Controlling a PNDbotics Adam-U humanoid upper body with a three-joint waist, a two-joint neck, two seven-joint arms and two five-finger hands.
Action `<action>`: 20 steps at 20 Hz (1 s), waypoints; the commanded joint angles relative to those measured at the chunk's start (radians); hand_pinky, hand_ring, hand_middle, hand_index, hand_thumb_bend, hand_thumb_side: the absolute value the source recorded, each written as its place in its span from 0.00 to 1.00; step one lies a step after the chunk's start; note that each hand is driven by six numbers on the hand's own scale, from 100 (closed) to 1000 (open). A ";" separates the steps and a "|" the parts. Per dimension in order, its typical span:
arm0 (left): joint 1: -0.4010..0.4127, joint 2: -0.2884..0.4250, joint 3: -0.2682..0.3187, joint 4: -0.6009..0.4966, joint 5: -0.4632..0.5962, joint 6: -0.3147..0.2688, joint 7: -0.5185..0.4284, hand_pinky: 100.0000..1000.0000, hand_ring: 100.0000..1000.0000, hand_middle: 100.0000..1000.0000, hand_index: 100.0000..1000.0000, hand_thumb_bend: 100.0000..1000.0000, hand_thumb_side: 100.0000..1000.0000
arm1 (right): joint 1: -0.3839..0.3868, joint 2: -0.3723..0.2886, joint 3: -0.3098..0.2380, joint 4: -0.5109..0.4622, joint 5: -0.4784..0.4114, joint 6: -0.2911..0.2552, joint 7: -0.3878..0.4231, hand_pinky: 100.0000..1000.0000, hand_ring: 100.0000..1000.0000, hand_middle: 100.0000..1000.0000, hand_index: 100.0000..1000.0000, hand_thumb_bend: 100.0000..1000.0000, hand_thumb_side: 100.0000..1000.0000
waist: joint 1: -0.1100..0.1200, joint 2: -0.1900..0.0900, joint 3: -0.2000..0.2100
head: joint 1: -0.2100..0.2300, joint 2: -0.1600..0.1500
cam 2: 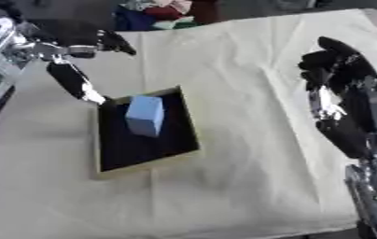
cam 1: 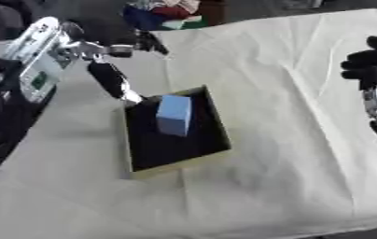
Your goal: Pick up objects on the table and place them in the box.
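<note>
Right hand (cam 2: 338, 88) nearest, idle at table's right edge, fingers mostly open, holding nothing. Pale blue block (cam 1: 174, 115) sits inside shallow black tan-rimmed box (cam 1: 175, 161) on cream cloth-covered table (cam 1: 289, 140). Left hand (cam 1: 110, 77) beyond, fingers spread, empty: placement looks done; withdrawal next.

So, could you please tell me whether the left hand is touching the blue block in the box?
Apart. In the left eye view the left hand reaches only the box's far corner, with dark box floor showing between its fingertip and the blue block.
</note>
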 commanded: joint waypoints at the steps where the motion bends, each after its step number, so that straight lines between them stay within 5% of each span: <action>1: -0.011 0.040 0.037 -0.007 -0.023 0.037 0.032 0.90 0.83 0.86 0.97 0.54 0.67 | -0.005 -0.022 -0.007 -0.021 -0.004 0.000 -0.004 0.68 0.69 0.64 0.86 0.00 0.45 | -0.001 -0.018 0.000 | 0.000 0.005; 10: 0.088 0.116 0.212 0.083 -0.098 0.158 0.149 0.89 0.82 0.85 0.96 0.53 0.68 | -0.001 -0.018 -0.011 -0.021 -0.003 0.003 -0.007 0.68 0.69 0.64 0.86 0.00 0.45 | -0.007 -0.017 0.030 | -0.011 0.005; 20: 0.211 0.161 0.253 -0.051 -0.055 0.214 0.189 0.88 0.81 0.84 0.95 0.53 0.68 | -0.001 -0.014 -0.009 -0.021 -0.001 0.003 -0.005 0.68 0.69 0.64 0.85 0.00 0.45 | -0.014 -0.013 0.058 | -0.010 0.005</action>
